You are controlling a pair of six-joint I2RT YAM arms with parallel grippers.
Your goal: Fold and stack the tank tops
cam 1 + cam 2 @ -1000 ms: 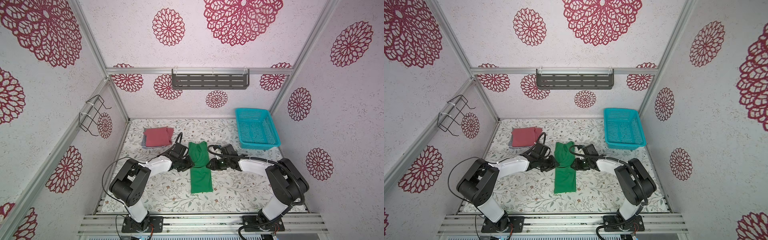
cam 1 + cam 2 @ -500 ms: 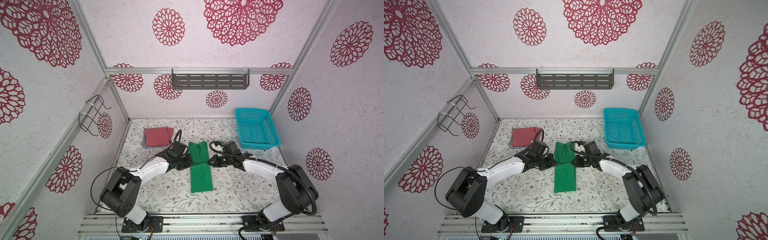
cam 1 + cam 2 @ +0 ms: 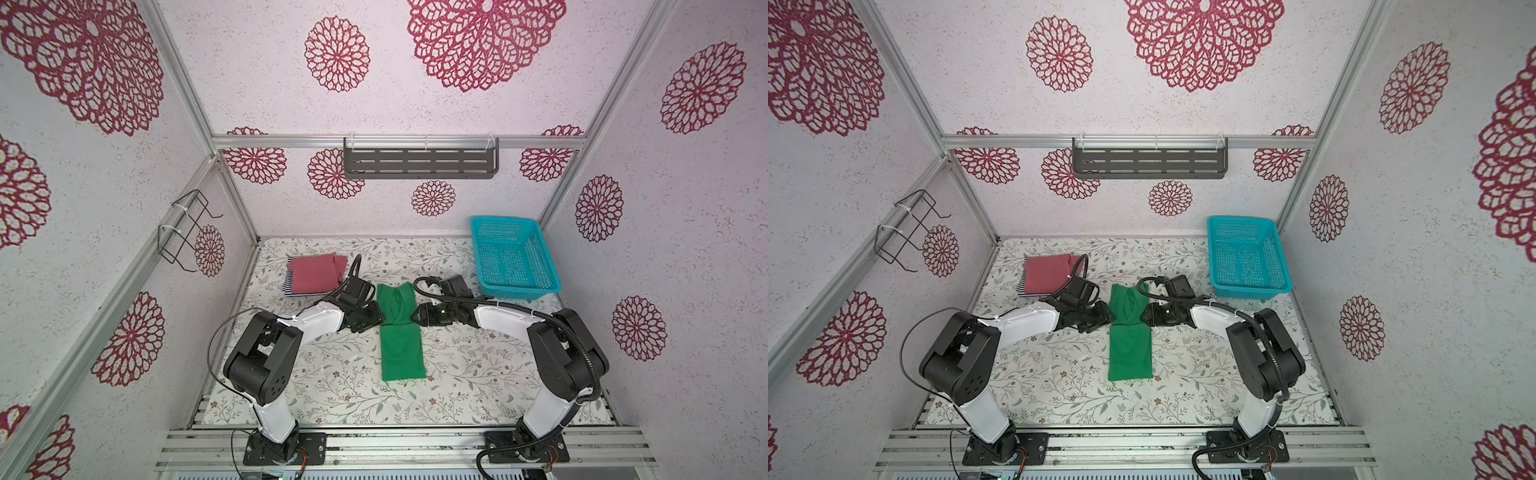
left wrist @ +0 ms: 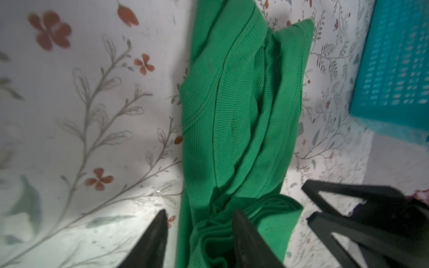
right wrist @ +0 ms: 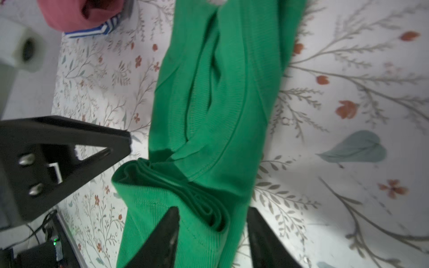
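The green tank top [image 3: 401, 345] [image 3: 1129, 349] lies as a long narrow strip down the middle of the table. My left gripper [image 3: 379, 318] [image 3: 1111, 316] is at its left edge and my right gripper [image 3: 414, 316] [image 3: 1144, 314] at its right edge, facing each other about halfway along. In the left wrist view the left gripper [image 4: 200, 212] stands open astride bunched green folds [image 4: 243, 104]. The right gripper [image 5: 213, 208] is likewise open over the cloth's layered edge [image 5: 220, 92]. The folded red-pink tank top [image 3: 316, 272] rests on the striped one [image 3: 289, 287] at the back left.
A teal mesh basket [image 3: 513, 257] [image 3: 1246, 257] stands at the back right, close behind the right arm. A grey shelf [image 3: 419, 160] hangs on the back wall and a wire rack [image 3: 187, 232] on the left wall. The table has a flowered cover [image 3: 332, 390].
Half a second ago both elbows were higher and further out to the sides; now they are lower and further in again. The grippers remain at the green top's two sides, and the cloth lies much as before.
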